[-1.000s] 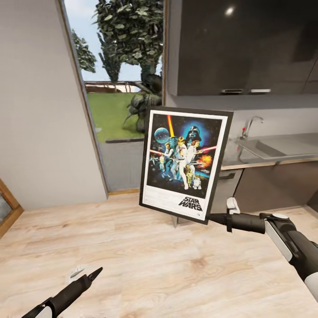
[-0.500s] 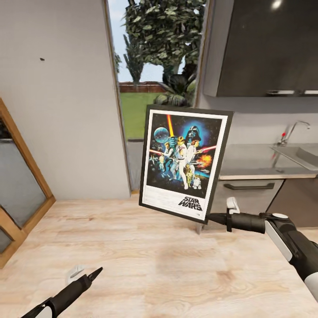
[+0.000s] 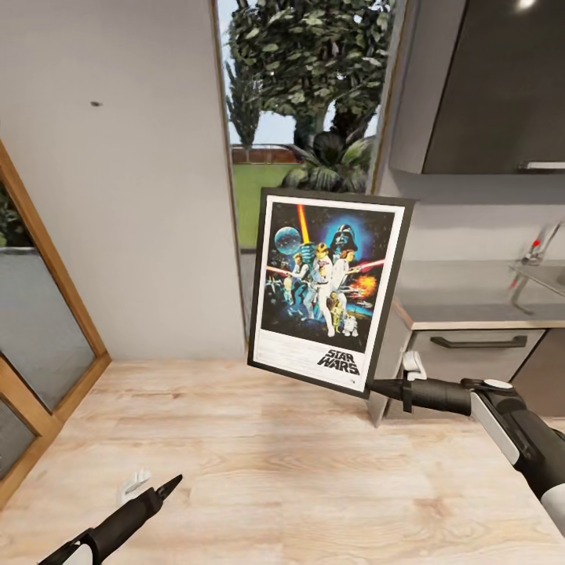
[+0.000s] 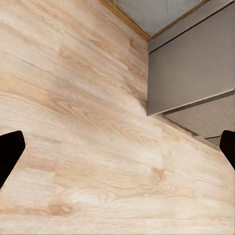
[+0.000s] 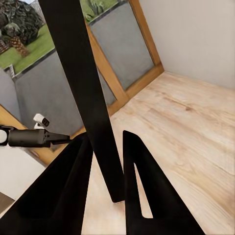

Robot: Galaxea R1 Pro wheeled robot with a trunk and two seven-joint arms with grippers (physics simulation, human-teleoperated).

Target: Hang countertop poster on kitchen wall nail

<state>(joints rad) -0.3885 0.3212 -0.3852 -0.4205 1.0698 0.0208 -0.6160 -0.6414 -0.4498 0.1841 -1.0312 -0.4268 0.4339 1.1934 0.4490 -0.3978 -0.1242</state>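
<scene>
- I see a plain pale wall (image 3: pixel 133 196) ahead, with one small dark mark (image 3: pixel 96 103) high on it.
- A tall window (image 3: pixel 302 118) beside it shows trees and lawn.
- Wood-framed glazing (image 3: pixel 39 314) stands at the left edge.
- Light wood flooring (image 3: pixel 275 471) spans below.
- A dark upper cabinet (image 3: pixel 494 86) hangs at right.

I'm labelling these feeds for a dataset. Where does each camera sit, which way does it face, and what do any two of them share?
Head view: on the head, facing forward and down at the poster, wall and floor; both arms show.
Left wrist view: on the left arm, facing down at the floor; open left tool tips show.
Right wrist view: on the right arm, along the right tool clamping the poster's edge.
Shared: head and right wrist views both show the poster and the left arm.
</scene>
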